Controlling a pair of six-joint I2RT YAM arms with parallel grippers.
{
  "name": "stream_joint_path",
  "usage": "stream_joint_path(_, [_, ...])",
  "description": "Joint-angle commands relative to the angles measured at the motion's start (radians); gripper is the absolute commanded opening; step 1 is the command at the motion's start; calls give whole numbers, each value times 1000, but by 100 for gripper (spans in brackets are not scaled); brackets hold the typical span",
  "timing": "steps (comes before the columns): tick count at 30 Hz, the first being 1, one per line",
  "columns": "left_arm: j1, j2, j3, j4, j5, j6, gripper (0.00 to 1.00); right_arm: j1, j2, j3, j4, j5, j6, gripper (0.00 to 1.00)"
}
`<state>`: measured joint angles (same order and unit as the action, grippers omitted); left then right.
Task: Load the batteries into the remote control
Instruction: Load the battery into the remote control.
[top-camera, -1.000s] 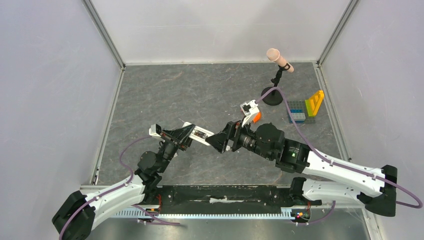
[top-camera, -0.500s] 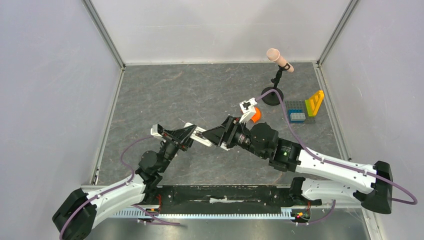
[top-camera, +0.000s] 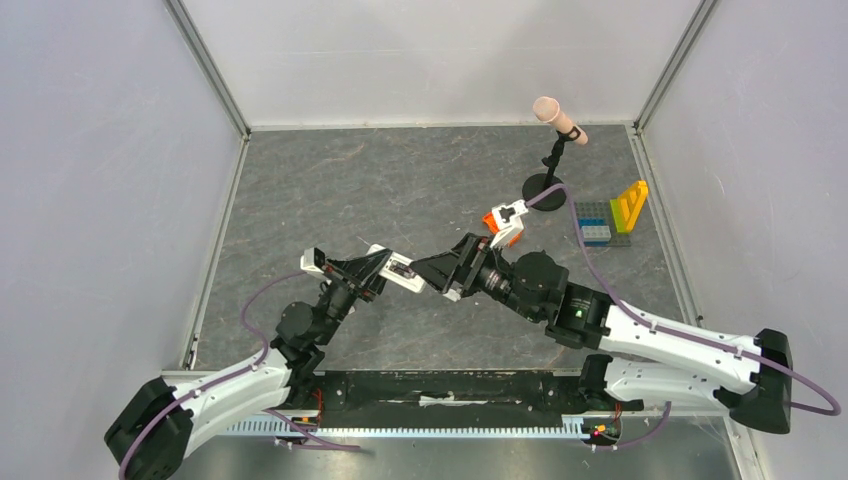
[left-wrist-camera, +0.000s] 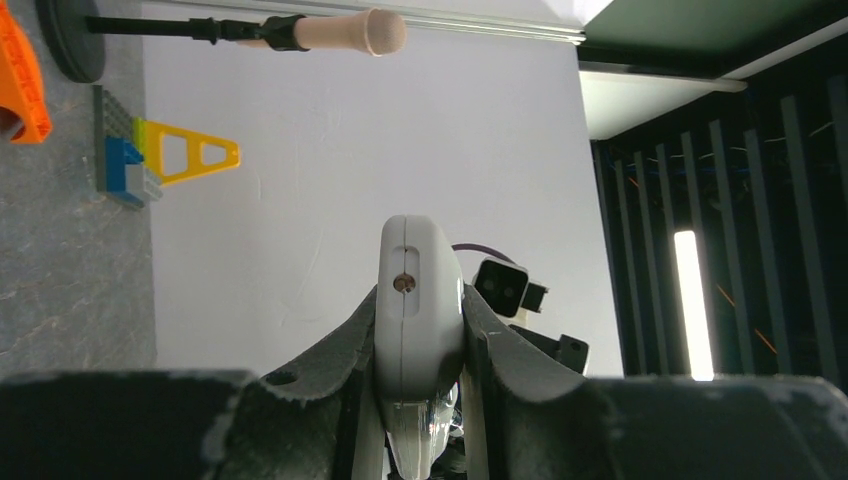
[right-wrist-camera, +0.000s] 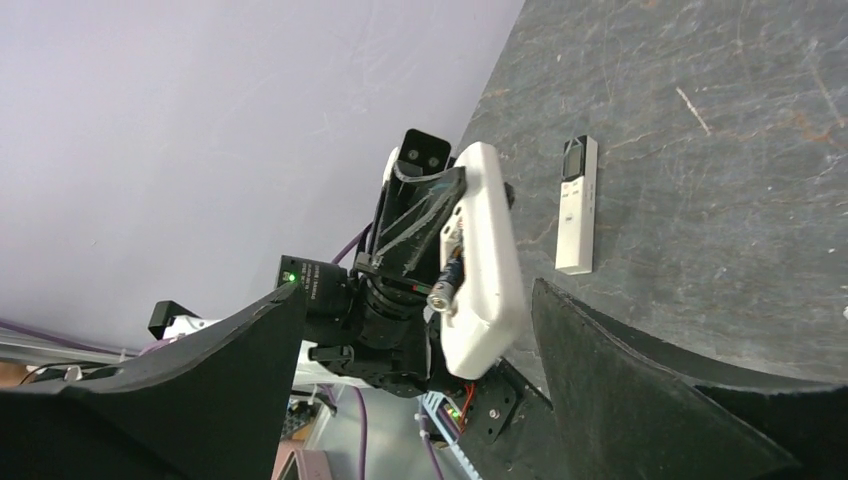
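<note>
The left gripper (top-camera: 372, 267) holds the remote control (right-wrist-camera: 487, 262) clear of the worktop (top-camera: 400, 180), its fingers clamped on the front and back faces. The right gripper (right-wrist-camera: 418, 290) faces the recess side, its fingers spread wide and gripping nothing. One battery (right-wrist-camera: 446, 280) sits in the recess. A white block with a dark strip (right-wrist-camera: 577, 205) lies flat on the worktop.

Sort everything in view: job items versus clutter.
For the job:
remote control
battery at its recess

Just lying about:
microphone on its stand
toy bricks
white block with a dark strip
</note>
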<state>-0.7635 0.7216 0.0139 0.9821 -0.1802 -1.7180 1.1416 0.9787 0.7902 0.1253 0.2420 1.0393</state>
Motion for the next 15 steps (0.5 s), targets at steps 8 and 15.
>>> stream_joint_path(8, [0,-62,29,52,-25,-15,2,3,-31,14,-37,26,-67,93])
stream_joint_path(15, [0,-57,38,60,-19,-15,2,-2,58,47,-27,-77,-16,85])
